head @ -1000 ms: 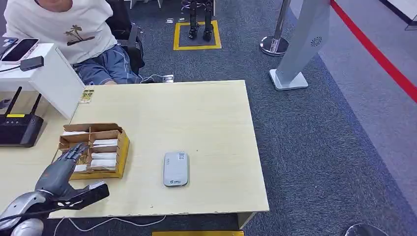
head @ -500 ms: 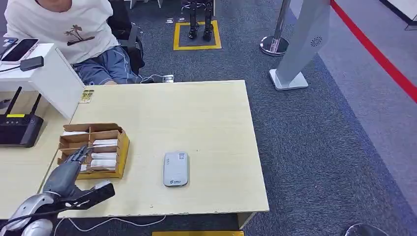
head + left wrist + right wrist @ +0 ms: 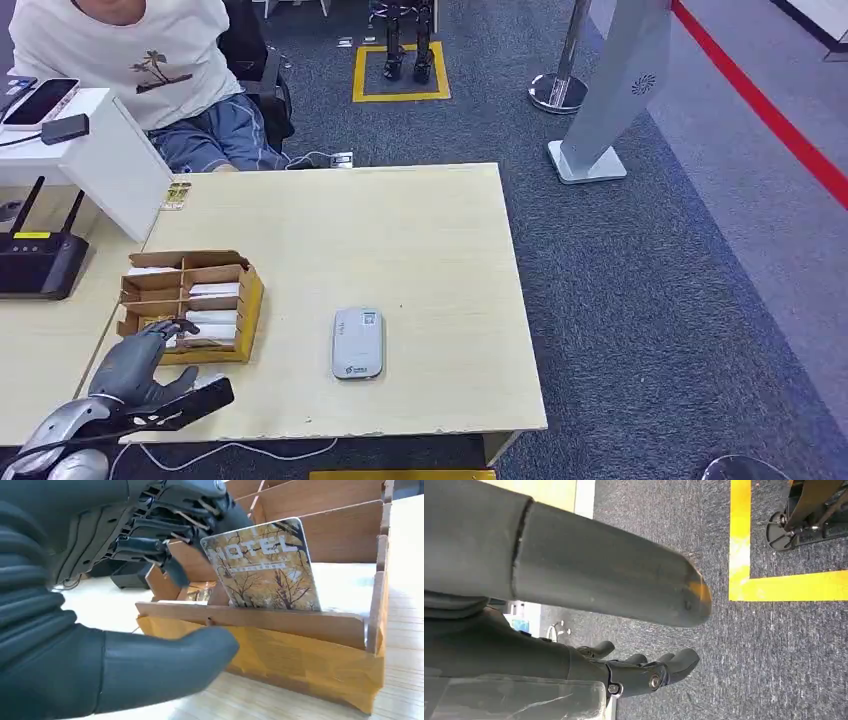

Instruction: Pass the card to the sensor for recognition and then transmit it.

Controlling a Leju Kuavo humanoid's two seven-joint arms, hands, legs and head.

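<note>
A cardboard box [image 3: 246, 300] with several compartments of cards stands at the table's left. My left hand [image 3: 143, 357] reaches over its near wall. In the left wrist view a yellow hotel card [image 3: 265, 570] leans upright in the near compartment of the box [image 3: 300, 625]. The dark fingers [image 3: 170, 515] of my left hand [image 3: 75, 540] curl against its top corner, while the thumb [image 3: 165, 665] stays outside the front wall, apart from the card. The grey-white sensor [image 3: 357, 343] lies flat to the box's right. My right hand [image 3: 574, 605] hangs over the carpet, holding nothing.
A person [image 3: 150, 70] sits at the table's far left corner. A black router [image 3: 35, 262] and a white stand [image 3: 110, 150] with a phone [image 3: 40, 100] are at the left. A silver pillar [image 3: 610, 100] and a stanchion base [image 3: 558, 92] stand on the carpet beyond the table.
My left hand has drawn back toward the table's near edge, from over the box's middle to its near compartment, with the fingers curling down. The sensor and box have not moved.
</note>
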